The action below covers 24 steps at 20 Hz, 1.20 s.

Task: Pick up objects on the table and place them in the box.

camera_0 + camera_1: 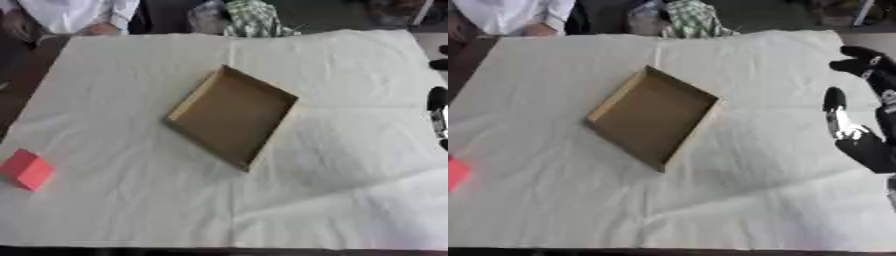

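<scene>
The right robot hand (859,142) stands at the 3 o'clock edge of the tabletop (737,200), palm raised high and fingers (834,102) straight and pointing toward 9 o'clock, spread apart and holding nothing, touching none of the things. The cardboard box (232,114) lies near the centre of the white-covered tabletop, turned askew with one corner toward 12 o'clock, its brown inside bare. A red block (26,169) sits far off at the 9 o'clock edge, well apart from both the box and the right robot hand.
</scene>
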Each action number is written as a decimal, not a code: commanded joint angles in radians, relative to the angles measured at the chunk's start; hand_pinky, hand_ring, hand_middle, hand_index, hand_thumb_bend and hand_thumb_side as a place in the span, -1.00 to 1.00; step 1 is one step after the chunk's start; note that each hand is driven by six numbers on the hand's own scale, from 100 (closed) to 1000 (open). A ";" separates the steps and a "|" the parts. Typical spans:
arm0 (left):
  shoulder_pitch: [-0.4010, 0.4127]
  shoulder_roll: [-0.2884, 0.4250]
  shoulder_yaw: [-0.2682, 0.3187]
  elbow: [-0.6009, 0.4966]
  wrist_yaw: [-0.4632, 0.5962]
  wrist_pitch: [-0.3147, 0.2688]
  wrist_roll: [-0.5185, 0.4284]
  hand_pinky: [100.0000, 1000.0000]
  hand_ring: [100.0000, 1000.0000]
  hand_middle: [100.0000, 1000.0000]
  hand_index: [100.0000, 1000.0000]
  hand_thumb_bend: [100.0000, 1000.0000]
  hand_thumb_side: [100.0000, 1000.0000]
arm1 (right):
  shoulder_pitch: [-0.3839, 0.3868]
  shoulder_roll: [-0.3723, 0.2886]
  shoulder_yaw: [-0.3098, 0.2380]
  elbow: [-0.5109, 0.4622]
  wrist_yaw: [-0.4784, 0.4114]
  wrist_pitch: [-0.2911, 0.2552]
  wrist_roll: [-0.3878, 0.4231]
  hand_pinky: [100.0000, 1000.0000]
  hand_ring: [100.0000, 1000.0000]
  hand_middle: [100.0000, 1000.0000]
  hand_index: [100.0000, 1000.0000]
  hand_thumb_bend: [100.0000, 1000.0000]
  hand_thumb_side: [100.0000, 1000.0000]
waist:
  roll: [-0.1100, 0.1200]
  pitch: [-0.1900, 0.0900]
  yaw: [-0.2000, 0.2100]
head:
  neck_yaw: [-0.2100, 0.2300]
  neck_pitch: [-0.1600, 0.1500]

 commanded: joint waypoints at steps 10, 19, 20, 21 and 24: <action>-0.080 -0.008 -0.025 0.100 -0.016 -0.016 0.042 0.42 0.62 0.59 0.81 0.12 -1.00 | -0.015 -0.004 0.001 -0.015 -0.013 0.000 0.007 0.74 0.58 0.69 0.58 -1.00 0.72 | -0.003 -0.008 -0.012 | 0.021 0.009; -0.156 -0.046 -0.061 0.198 -0.005 -0.065 0.052 0.39 0.59 0.57 0.79 -0.03 -1.00 | -0.022 0.005 0.006 -0.015 -0.017 -0.001 0.013 0.74 0.58 0.69 0.58 -1.00 0.72 | -0.007 0.001 -0.022 | 0.027 0.006; -0.162 -0.049 -0.064 0.202 -0.003 -0.070 0.052 0.39 0.59 0.58 0.79 -0.03 -1.00 | -0.023 0.006 0.006 -0.015 -0.018 -0.001 0.013 0.74 0.58 0.69 0.58 -1.00 0.72 | -0.007 0.002 -0.024 | 0.028 0.005; -0.167 -0.052 -0.066 0.205 -0.002 -0.074 0.054 0.39 0.59 0.58 0.79 -0.04 -1.00 | -0.023 0.007 0.006 -0.015 -0.018 -0.001 0.014 0.74 0.58 0.69 0.58 -1.00 0.72 | -0.007 0.003 -0.025 | 0.028 0.004; -0.184 -0.064 -0.070 0.213 0.001 -0.082 0.061 0.38 0.58 0.58 0.80 -0.05 -1.00 | -0.025 0.009 0.007 -0.015 -0.019 -0.001 0.015 0.74 0.58 0.68 0.58 -1.00 0.72 | -0.007 0.005 -0.027 | 0.029 0.001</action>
